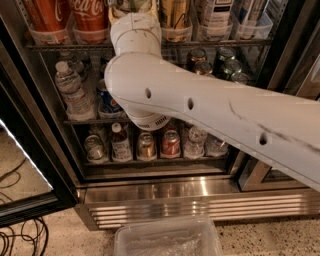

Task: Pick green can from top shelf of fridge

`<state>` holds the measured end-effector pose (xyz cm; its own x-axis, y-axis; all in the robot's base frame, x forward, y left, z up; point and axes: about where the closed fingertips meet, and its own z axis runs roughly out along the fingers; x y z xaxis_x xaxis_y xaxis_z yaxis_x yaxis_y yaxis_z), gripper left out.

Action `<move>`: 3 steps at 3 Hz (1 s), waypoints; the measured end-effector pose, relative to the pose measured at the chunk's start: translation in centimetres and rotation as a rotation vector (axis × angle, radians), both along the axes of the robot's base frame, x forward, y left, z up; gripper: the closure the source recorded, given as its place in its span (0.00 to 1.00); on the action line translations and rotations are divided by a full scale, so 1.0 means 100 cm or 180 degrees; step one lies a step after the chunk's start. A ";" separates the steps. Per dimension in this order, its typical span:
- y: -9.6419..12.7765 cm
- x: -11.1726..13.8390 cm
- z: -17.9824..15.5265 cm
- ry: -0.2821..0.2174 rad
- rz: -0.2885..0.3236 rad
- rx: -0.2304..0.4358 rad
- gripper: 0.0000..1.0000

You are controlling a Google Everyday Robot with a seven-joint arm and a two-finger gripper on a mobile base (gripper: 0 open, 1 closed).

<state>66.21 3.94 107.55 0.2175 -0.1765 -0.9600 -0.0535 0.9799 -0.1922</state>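
Note:
My white arm (200,110) reaches up from the right across the open fridge (37,125). Its wrist (135,32) points at the top shelf (220,44). The gripper (131,5) is at the picture's top edge, between the red Coca-Cola cans (90,17) and the tall gold can (174,12), and is mostly cut off. The green can is hidden behind the wrist and gripper. I cannot tell whether the gripper touches it. Clear plastic trays (50,36) hold the tall cans on this shelf.
A water bottle (72,92) and short cans stand on the middle rack. More cans (171,144) and small bottles fill the bottom rack. Below are the ribbed steel base (200,200) and a clear plastic bin (167,239) on the floor. The open glass door (20,165) and cables (12,240) are at left.

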 end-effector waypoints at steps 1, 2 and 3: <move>-0.001 -0.003 0.003 -0.0024 0.0009 0.0000 0.89; -0.006 -0.015 0.016 -0.0166 0.0156 0.0019 1.00; -0.009 -0.034 0.028 -0.0331 0.0457 0.0043 1.00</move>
<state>62.81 3.02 110.38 0.3378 -0.1237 -0.9331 -0.1735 0.9662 -0.1909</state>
